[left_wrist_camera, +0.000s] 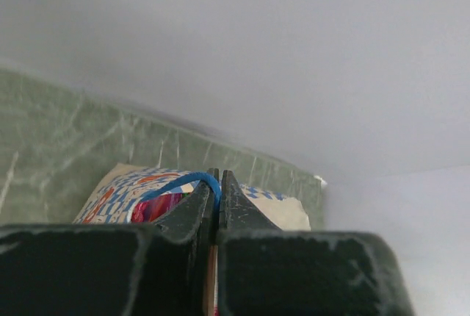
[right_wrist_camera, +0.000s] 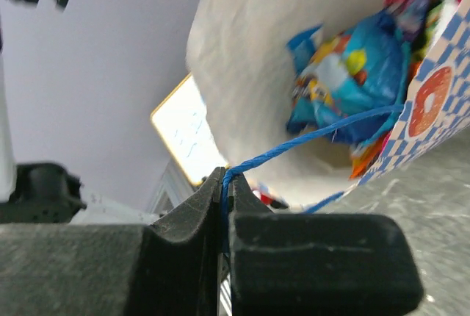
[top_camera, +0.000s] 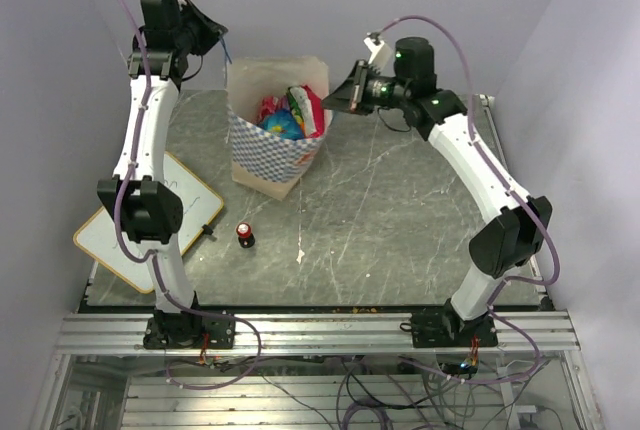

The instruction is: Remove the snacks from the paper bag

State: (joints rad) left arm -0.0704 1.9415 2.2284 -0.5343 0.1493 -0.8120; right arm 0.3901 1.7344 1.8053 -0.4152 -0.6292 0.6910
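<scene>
On the far half of the table [top_camera: 400, 220] the paper bag [top_camera: 270, 155] is standing with the snacks [top_camera: 290, 115] lying inside, none taken out yet, while the right gripper [right_wrist_camera: 225, 176] and, farther back, the left gripper [left_wrist_camera: 218, 176] are each pinching a blue cord handle [right_wrist_camera: 316, 136].

One bag [top_camera: 268, 158], one bottle [top_camera: 244, 233], one whiteboard [top_camera: 196, 200]

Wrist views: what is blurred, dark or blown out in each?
Left wrist: the left tool is a dark near mass, the paper bag behind it soft. Right wrist: whiteboard blown out, blue snack packet slightly blurred.
</scene>
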